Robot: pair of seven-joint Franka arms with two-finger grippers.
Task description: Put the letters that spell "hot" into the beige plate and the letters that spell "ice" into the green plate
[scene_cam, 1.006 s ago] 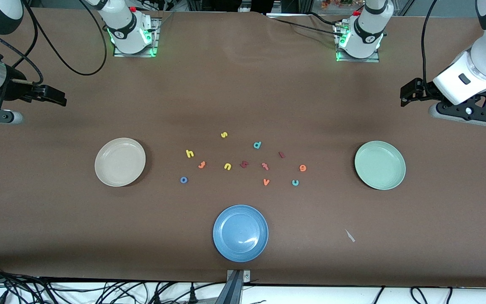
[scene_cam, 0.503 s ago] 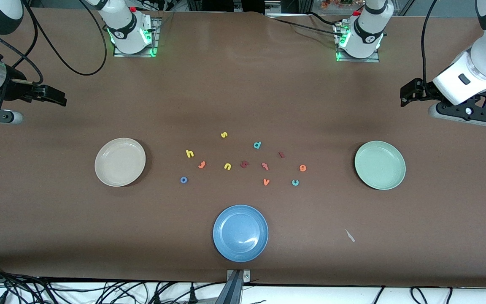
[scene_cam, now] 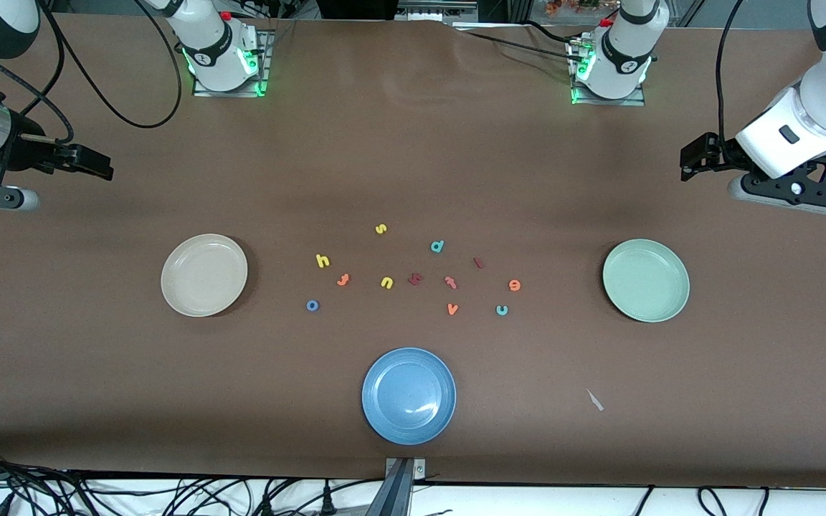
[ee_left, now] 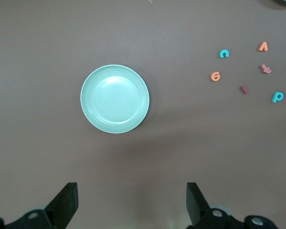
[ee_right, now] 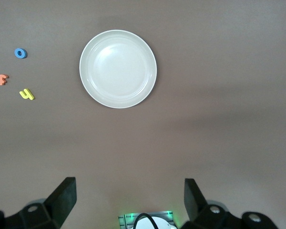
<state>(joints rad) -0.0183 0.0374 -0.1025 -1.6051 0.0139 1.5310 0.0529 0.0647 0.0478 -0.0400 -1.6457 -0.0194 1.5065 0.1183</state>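
Six letters wait in a loose scatter at the middle of the surface (scene_cam: 413, 165), mixed with decoys, so each must be singled out. Spelling "hot": the yellow h (scene_cam: 323, 261), orange t (scene_cam: 343, 279) and blue ring-shaped o (scene_cam: 312, 306) lie toward the right arm's end, nearest the beige plate (scene_cam: 204, 274). Spelling "ice": the dark red i (scene_cam: 479, 263), orange e (scene_cam: 515, 285) and teal c (scene_cam: 502, 310) lie toward the left arm's end, nearest the green plate (scene_cam: 646, 280). That split probably lets each arm serve its own plate.

Both plates are round, shallow, plain and empty, so nothing is sorted yet. A blue plate (scene_cam: 409, 395) sits by the edge nearest the camera.

Both arms wait high: the right gripper (ee_right: 128, 198) over bare surface by the beige plate, the left gripper (ee_left: 132, 202) likewise by the green plate, each with jaws wide and holding nothing.
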